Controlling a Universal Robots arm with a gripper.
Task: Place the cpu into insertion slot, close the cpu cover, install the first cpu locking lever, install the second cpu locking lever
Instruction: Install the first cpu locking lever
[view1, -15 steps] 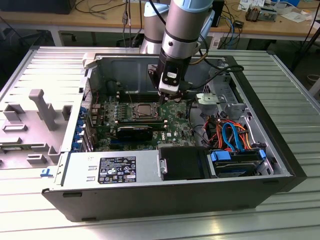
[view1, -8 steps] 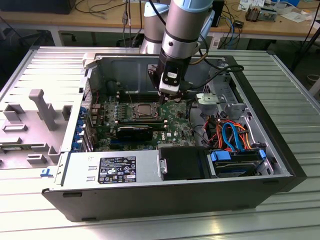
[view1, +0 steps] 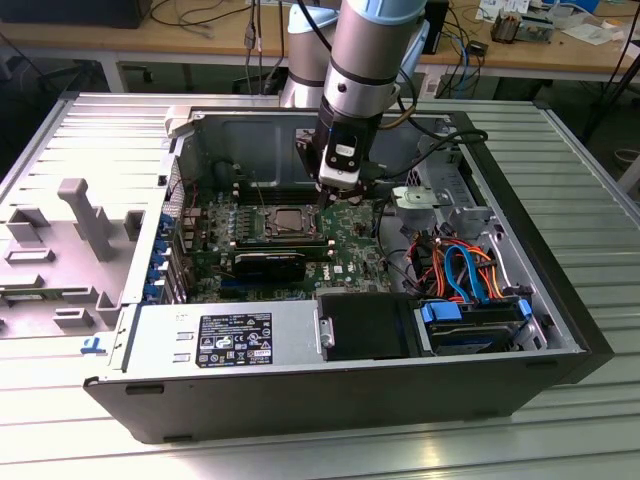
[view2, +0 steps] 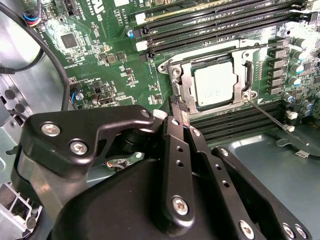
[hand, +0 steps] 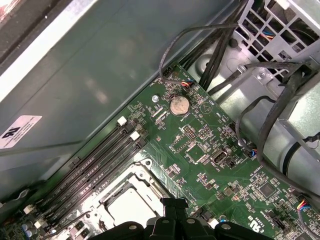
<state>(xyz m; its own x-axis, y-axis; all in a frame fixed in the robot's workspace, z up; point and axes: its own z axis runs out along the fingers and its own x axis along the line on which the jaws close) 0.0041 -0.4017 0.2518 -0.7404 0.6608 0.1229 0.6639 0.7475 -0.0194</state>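
Now the cpu (view2: 215, 84) sits in the insertion slot (view2: 246, 75) under the flat cpu cover (view2: 184, 87); the fingers (view2: 176, 145), pinched narrow, hover just beside.

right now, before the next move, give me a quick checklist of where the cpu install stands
1. cpu lying flat in place: ok
2. cpu cover down over the cpu's edges: ok
3. locking lever latched: not ok, it sticks out free over the memory slots
4. gripper empty: ok, fingers shut on nothing, beside the cover's corner
5. black cable away from the cover: ok
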